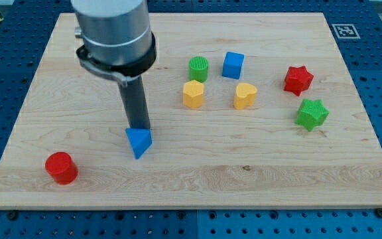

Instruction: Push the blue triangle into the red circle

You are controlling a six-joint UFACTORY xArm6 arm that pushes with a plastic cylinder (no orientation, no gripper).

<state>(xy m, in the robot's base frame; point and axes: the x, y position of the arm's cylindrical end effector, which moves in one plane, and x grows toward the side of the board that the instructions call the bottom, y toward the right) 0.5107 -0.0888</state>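
The blue triangle [138, 142] lies on the wooden board [191, 186] at the lower left of centre. The red circle [62, 167] stands near the board's lower left corner, to the left of and a little below the triangle. My tip [138, 127] rests against the triangle's top edge, on the side towards the view's top. The arm's grey body [113, 33] rises from the rod towards the view's top left.
A green circle [198, 68], a blue cube [233, 65], a yellow hexagon [193, 94] and a yellow heart [245, 96] cluster at the centre top. A red star [298, 79] and a green star [312, 113] lie at the right.
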